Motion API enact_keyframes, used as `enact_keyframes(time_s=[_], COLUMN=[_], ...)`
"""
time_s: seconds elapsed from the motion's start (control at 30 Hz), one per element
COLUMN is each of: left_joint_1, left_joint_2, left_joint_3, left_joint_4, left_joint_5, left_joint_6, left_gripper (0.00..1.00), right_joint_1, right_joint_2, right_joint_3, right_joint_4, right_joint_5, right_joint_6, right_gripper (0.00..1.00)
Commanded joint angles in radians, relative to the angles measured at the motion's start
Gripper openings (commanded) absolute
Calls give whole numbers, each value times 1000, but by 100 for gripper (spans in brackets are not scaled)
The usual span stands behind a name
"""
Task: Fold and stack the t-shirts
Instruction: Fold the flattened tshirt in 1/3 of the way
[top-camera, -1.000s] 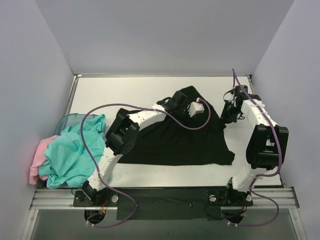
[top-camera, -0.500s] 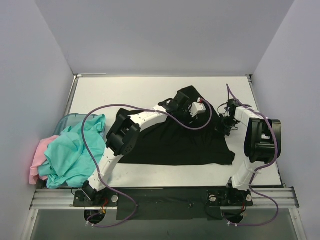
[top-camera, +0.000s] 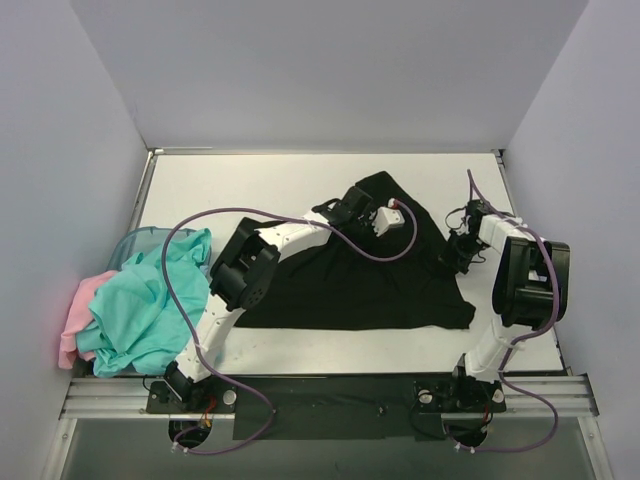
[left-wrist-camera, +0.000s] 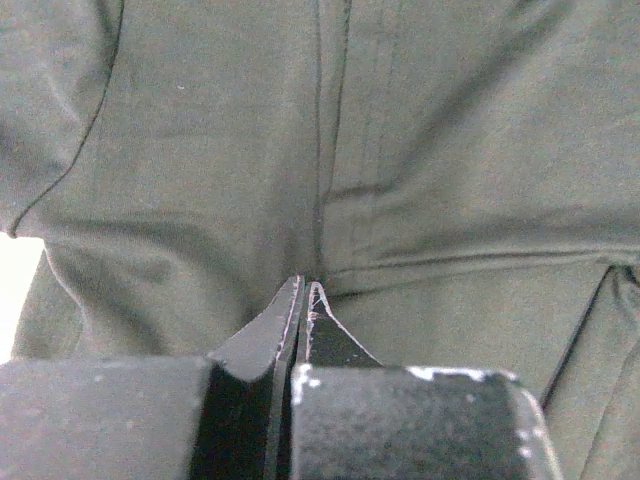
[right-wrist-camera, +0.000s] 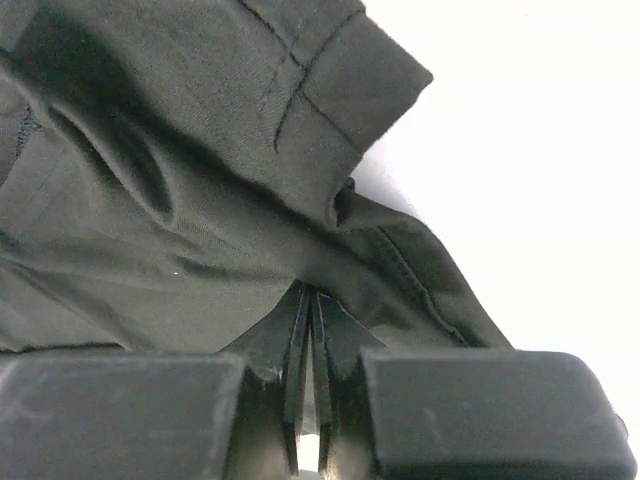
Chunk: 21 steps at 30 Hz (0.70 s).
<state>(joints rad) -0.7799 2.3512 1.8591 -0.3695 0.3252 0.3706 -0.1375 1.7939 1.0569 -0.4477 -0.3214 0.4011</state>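
Black t-shirt (top-camera: 350, 285) lies spread across the middle of the table (top-camera: 240, 185), with its straight hem toward the near edge and its far part bunched into a peak. Left gripper (left-wrist-camera: 303, 292) sits on that far part, its fingers pressed together on a crease of the black cloth, while the right gripper (right-wrist-camera: 310, 300), at the shirt's right edge, is closed tight and pinches a fold of it. Teal t-shirts (top-camera: 150, 300) and a pink t-shirt (top-camera: 78, 310) are heaped at the table's left edge, over a teal bin (top-camera: 135, 240).
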Motion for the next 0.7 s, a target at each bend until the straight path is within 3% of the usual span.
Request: enact_keyframes(time_s=[0.0,0.17,0.37,0.67], left_joint_1=[18,21,21,22], left_joint_2=[-33,-40,-43,-53], left_joint_3=[14,41,46,32], left_joint_4=[-5,-25,-29,-23], left_joint_5=[-14,12,48,37], left_joint_6=[10,11,7,16], left_gripper=[0,0,0,0], right_joint_1=[-16,-27,128,96], right_joint_2=[-47,-56,-30,205], right_joint_3=[-3,57,161,365], right_joint_4=[-63,-89,-49,-117], right_joint_5=[67,64,16,96], right_joint_6=[-30,-47,-146,-128], right_gripper=[0,0,0,0])
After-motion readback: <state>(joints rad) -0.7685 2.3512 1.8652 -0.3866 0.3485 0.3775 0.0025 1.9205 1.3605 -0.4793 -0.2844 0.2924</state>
